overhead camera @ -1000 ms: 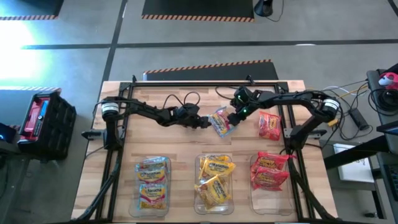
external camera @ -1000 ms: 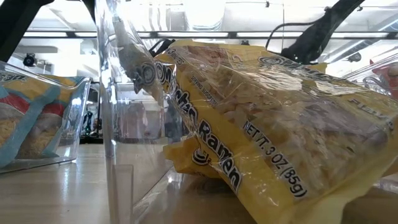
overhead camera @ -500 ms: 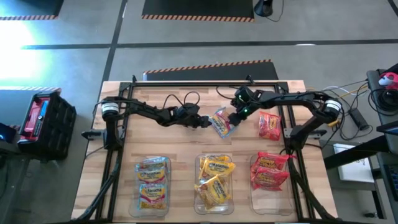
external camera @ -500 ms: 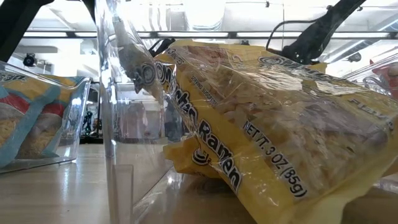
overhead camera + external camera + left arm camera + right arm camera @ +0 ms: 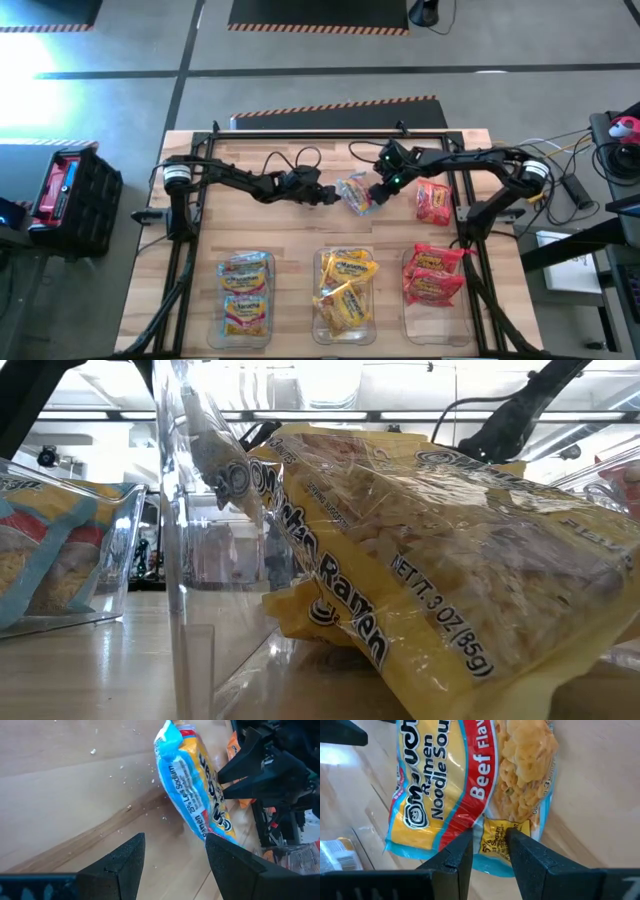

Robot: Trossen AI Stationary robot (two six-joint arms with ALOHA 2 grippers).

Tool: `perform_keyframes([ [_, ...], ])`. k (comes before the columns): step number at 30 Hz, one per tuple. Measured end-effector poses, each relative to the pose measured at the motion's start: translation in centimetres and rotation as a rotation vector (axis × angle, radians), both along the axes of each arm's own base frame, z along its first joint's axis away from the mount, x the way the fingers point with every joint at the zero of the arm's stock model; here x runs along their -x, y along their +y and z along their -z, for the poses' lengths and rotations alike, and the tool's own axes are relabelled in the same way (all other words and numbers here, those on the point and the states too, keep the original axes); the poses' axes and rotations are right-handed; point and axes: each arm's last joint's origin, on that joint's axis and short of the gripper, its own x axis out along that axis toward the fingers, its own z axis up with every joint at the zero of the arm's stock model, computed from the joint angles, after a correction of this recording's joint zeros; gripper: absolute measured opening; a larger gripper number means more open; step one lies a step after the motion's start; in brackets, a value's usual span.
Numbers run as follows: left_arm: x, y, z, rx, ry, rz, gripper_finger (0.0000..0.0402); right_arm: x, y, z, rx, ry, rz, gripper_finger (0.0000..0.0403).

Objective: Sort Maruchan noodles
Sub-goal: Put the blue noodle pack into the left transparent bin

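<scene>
Clamped on the blue packet [image 5: 470,795], the right gripper [image 5: 381,189] has turned it slightly beside the left gripper [image 5: 328,196], whose jaws stand apart near it, so a handover looks close above the table [image 5: 300,235].

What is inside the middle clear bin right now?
The middle bin holds yellow noodle packets, piled and overlapping; anything beneath them is covered, so an exact count isn't possible.

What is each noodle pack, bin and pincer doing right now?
Blue packet: pinched by right pincer, between the arms.
Right pincer: shut on blue packet.
Left pincer: open, beside it.
Loose red packet: flat on table.
Three bins: each holding packets.
</scene>
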Motion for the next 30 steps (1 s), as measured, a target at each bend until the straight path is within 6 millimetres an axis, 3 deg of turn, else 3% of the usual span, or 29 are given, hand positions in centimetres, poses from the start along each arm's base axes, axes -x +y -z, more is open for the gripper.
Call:
perform_keyframes([
  [11,-0.1,0.3,0.0,-0.027,-0.002,-0.044,0.0194,0.9,0.5,1.3,-0.010,0.031,0.019,0.0114],
  [20,-3.5,1.1,0.9,-0.028,-0.021,0.006,0.0194,0.9,0.5,1.4,-0.003,0.024,0.029,0.0114],
  [30,-4.0,1.9,0.7,-0.022,-0.097,-0.005,0.0194,0.9,0.5,1.4,-0.003,0.025,0.029,0.0114],
])
